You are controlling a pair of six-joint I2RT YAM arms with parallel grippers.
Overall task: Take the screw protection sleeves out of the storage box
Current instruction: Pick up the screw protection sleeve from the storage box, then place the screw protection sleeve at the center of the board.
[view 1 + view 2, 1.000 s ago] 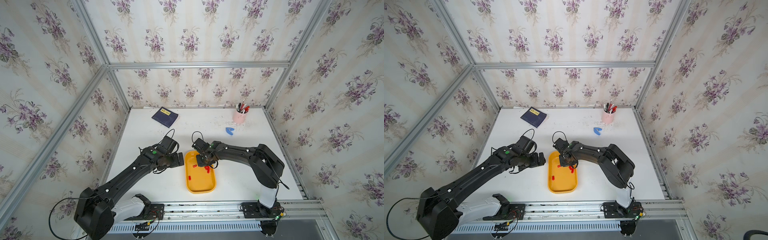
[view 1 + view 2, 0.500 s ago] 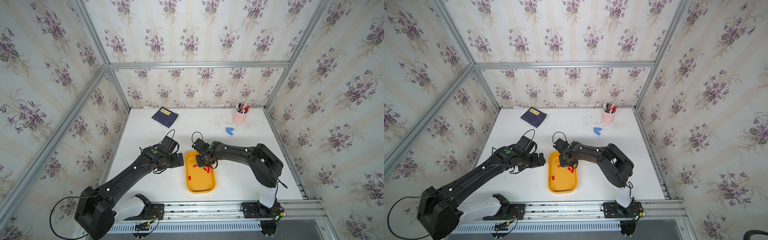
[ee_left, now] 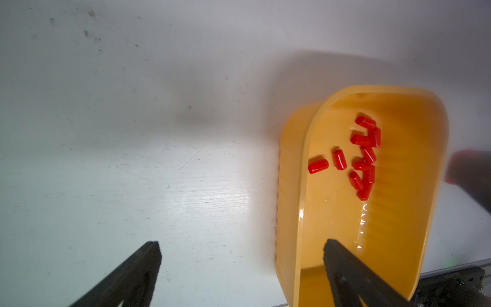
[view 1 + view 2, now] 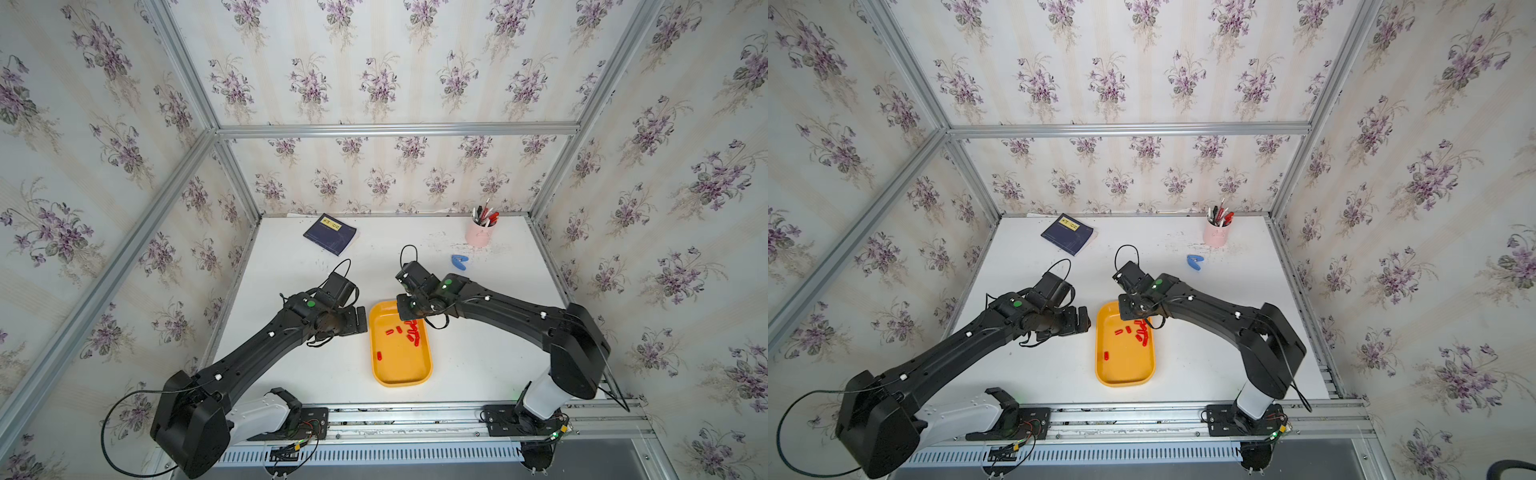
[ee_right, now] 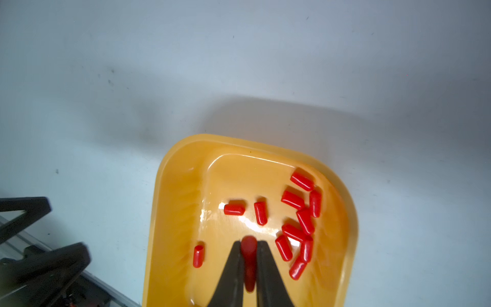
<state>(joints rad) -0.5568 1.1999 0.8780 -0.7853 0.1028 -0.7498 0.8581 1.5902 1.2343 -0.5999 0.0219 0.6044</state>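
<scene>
Bench was white and flat, with scuffs and dark specks, most of them toward the far side. Floral wallpaper with purple sprigs covered three sides of the cell, framed by aluminium struts. Both arm bases sat on a metal rail along the near edge. Far left lay a navy booklet with a yellow label; its print was too small to read. Far right stood a pink cup of pens, with a small blue clip-like piece on the bench near it. No other writing was noted. The storage box, yellow-orange and shallow, lay lengthwise mid-bench between the two arms. The screw protection sleeves lay loose on its floor: a cluster along one long wall, two apart toward the middle, and a lone sleeve nearer the opposite wall. I counted eleven loose. Right jaws were over the far half of the box, closed on one more red sleeve, pinched lengthwise between the tips well above the floor and clear of the others. Left jaws were spread wide and held nothing, beside the box's long left wall. In the left wrist view one tip overlapped the box; contact could not be judged.
</scene>
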